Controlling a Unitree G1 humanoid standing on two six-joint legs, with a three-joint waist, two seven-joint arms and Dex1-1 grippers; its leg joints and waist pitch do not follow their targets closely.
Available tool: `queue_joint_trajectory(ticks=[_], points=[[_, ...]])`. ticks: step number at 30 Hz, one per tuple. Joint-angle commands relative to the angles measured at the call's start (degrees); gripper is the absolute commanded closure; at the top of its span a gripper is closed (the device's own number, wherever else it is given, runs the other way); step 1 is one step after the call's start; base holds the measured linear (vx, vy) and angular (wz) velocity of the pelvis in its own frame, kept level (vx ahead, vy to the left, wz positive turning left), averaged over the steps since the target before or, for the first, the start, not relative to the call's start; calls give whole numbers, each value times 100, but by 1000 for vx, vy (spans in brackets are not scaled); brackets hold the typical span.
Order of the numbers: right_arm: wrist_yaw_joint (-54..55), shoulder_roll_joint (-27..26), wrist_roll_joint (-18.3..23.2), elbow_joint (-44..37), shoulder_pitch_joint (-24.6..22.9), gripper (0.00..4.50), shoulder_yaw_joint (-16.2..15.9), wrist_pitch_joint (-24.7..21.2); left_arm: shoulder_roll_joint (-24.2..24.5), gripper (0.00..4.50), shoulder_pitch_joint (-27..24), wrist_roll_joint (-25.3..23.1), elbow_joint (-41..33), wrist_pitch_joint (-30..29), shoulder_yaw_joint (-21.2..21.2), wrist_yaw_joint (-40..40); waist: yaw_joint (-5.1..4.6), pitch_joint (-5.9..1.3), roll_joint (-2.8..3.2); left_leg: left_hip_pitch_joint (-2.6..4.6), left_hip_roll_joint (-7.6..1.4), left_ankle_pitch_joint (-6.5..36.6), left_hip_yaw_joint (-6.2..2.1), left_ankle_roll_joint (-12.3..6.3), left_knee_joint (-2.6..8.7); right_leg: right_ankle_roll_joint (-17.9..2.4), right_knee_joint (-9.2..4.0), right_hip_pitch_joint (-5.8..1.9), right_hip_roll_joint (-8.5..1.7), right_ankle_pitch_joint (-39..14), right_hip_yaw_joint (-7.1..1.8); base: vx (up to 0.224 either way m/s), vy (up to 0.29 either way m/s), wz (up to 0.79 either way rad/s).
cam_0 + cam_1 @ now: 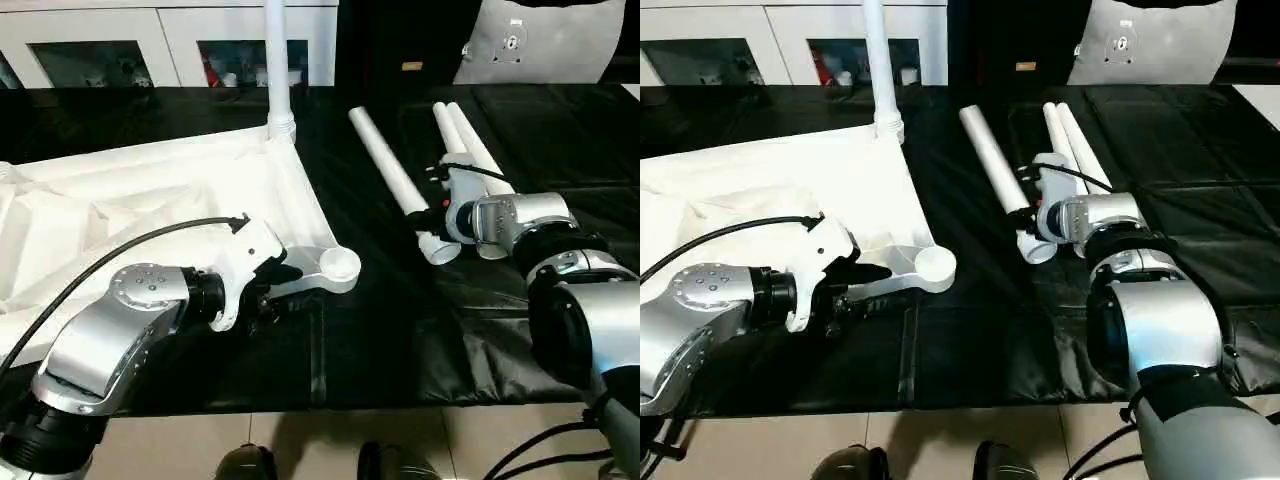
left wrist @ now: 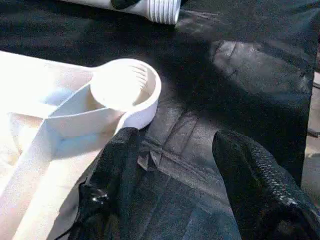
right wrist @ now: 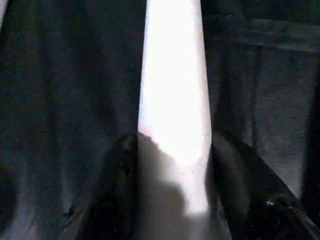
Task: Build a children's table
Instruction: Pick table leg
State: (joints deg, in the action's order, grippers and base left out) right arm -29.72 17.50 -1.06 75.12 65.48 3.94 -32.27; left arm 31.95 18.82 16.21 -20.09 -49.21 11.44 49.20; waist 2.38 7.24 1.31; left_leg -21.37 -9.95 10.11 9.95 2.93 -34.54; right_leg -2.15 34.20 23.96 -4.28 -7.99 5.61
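left claw (image 1: 268, 290) | beside corner socket (image 1: 338, 265) | white tabletop (image 1: 150, 200) upturned

I see the white table top (image 1: 200, 190) lying underside-up, one leg (image 1: 277, 60) standing upright in its far corner socket; three loose legs (image 1: 395, 170) lie beside it.

A lab-like room — white glass-fronted cabinets (image 1: 150, 45), black-draped worktable (image 1: 400, 340), tiled floor (image 1: 330, 440).

Black cloth (image 1: 400, 330), white cabinets (image 1: 170, 40), perhaps shoes (image 1: 245, 462)
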Motion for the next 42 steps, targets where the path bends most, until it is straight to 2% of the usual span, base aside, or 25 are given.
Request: queue_joint_trajectory(ticks=[1,3,5,6,7,8,9,11,14,15,17,19,22,23,24,26,28,29,31,32,33,34,35,40,42], points=[[-53,20,-64,171,-21,261,-31,-49,40,182,62,85,-110,-114,-6,-13,20,-475,2,50,-266,1510,-103,-140,349,-1263,-385,-330,-410,-2259,-300,0,0,0],[10,38,-7,164,-29,261,45,-10,9,182,81,76,-83,-80,-45,-77,21,-476,-3,45,-261,1478,-107,-141,348,-1241,-392,-335,-416,-2304,-299,0,0,0],[104,67,143,144,-25,261,225,80,-102,182,127,73,-6,-47,-165,-260,11,-476,-12,48,-256,1467,-97,-138,343,-1227,-402,-332,-411,-2316,-302,0,0,0],[168,76,310,115,-15,261,413,211,-197,182,159,54,61,19,-264,-401,22,-481,6,54,-257,1465,-102,-133,341,-1230,-402,-328,-411,-2312,-298,0,0,0],[168,79,699,3,-10,261,845,744,-399,182,234,-26,220,203,-457,-722,15,-482,-2,53,-255,1499,-101,-133,338,-1191,-413,-328,-413,-2334,-296,0,0,0],[168,79,699,3,-10,261,845,744,-399,182,234,-26,220,203,-457,-722,19,-492,1,71,-252,1527,-92,-143,331,-1170,-434,-321,-416,-2342,-296,0,0,0],[98,71,848,-74,-29,261,1005,1079,-480,182,270,-78,291,309,-523,-847,19,-510,-9,42,-251,1458,-102,-164,328,-1158,-410,-347,-419,-2249,-289,0,0,0],[-119,37,1020,-224,-97,261,1157,1498,-602,182,321,-138,386,430,-610,-1029,21,-508,-6,44,-258,1413,-94,-232,332,-1186,-411,-329,-410,-2154,-286,0,0,0],[-547,-51,1253,-468,-249,261,1298,1591,-791,182,418,-224,559,622,-701,-1330,8,-528,32,19,-247,1281,-88,-356,320,-1268,-388,-354,-389,-1908,-279,0,0,0],[-914,-131,1449,-676,-391,261,1424,1631,-970,182,511,-244,693,733,-802,-1557,19,-546,36,20,-242,1211,-78,-427,308,-1294,-385,-370,-382,-1779,-280,0,0,0],[-1031,-153,1503,-737,-433,261,1455,1654,-1021,182,535,-242,723,756,-837,-1616,22,-567,30,-5,-259,1061,-92,-513,311,-1383,-360,-394,-389,-1573,-269,0,0,0],[-1586,-251,1825,-1052,-641,261,1641,1736,-1286,155,678,-158,872,795,-1040,-1875,50,-599,25,3,-273,885,-83,-629,286,-1494,-344,-402,-394,-1316,-271,0,0,0],[-2400,-441,2516,-1771,-1089,261,1932,1547,-1823,145,949,275,1068,752,-1494,-2180,131,-631,33,-26,-306,598,-87,-836,269,-1589,-306,-398,-378,-959,-253,0,0,0],[-2685,-544,2783,-2265,-1377,261,1908,1326,-1993,132,1071,450,1129,711,-1632,-2250,143,-638,27,-28,-315,583,-94,-845,266,-1607,-288,-394,-383,-937,-244,0,0,0],[-2868,-625,2973,-2659,-1604,262,1868,1141,-2106,118,1162,564,1178,688,-1719,-2299,168,-603,15,-31,-288,651,-74,-910,272,-1535,-346,-397,-364,-1027,-239,0,0,0],[-3107,-799,3383,-3509,-2091,262,1781,658,-2353,110,1368,796,1332,711,-1915,-2433,204,-627,-5,-22,-304,684,-92,-910,272,-1455,-340,-398,-381,-1203,-231,0,0,0],[-3243,-897,3611,-4076,-2438,262,1639,344,-2549,99,1529,1058,1447,679,-2086,-2509,285,-627,16,2,-310,753,-100,-795,280,-1304,-393,-369,-402,-1613,-224,0,0,0],[-3271,-916,3654,-4187,-2507,262,1606,284,-2588,88,1562,1108,1470,674,-2120,-2525,283,-605,1,-10,-291,757,-86,-769,287,-1236,-432,-366,-387,-1707,-227,0,0,0],[-3506,-1022,3892,-5026,-3038,262,1282,-163,-3017,77,1892,1627,1699,579,-2477,-2618,336,-610,-1,8,-281,874,-90,-627,290,-1096,-480,-363,-413,-2005,-229,0,0,0],[-3506,-1022,3892,-5026,-3038,262,1282,-163,-3017,70,1892,1627,1699,579,-2477,-2618,342,-597,-5,21,-287,917,-91,-618,298,-1057,-502,-341,-403,-2073,-230,0,0,0],[-3533,-1043,3963,-5304,-3207,262,1167,-291,-3169,65,2009,1880,1771,527,-2614,-2635,328,-604,-10,-4,-272,941,-108,-569,307,-1017,-488,-364,-400,-2126,-217,0,0,0],[-3527,-1047,3992,-5434,-3284,262,1110,-348,-3230,51,2060,2017,1792,464,-2660,-2624,343,-609,11,13,-268,964,-114,-524,307,-947,-510,-358,-425,-2231,-219,0,0,0],[-3518,-1051,4014,-5523,-3335,262,1075,-388,-3266,51,2091,2103,1803,417,-2687,-2616,334,-599,-6,4,-268,975,-116,-516,315,-917,-531,-359,-426,-2290,-217,0,0,0],[-3459,-1033,4082,-6007,-3592,262,886,-645,-3245,18,2101,2089,1940,167,-2502,-2574,318,-584,16,27,-260,1059,-141,-433,348,-613,-582,-351,-412,-2619,-202,0,0,0],[-3450,-1024,4046,-6043,-3618,262,839,-635,-3297,5,2077,2194,1928,150,-2536,-2549,317,-603,15,23,-270,1014,-142,-407,343,-630,-579,-363,-431,-2520,-204,0,0,0]])
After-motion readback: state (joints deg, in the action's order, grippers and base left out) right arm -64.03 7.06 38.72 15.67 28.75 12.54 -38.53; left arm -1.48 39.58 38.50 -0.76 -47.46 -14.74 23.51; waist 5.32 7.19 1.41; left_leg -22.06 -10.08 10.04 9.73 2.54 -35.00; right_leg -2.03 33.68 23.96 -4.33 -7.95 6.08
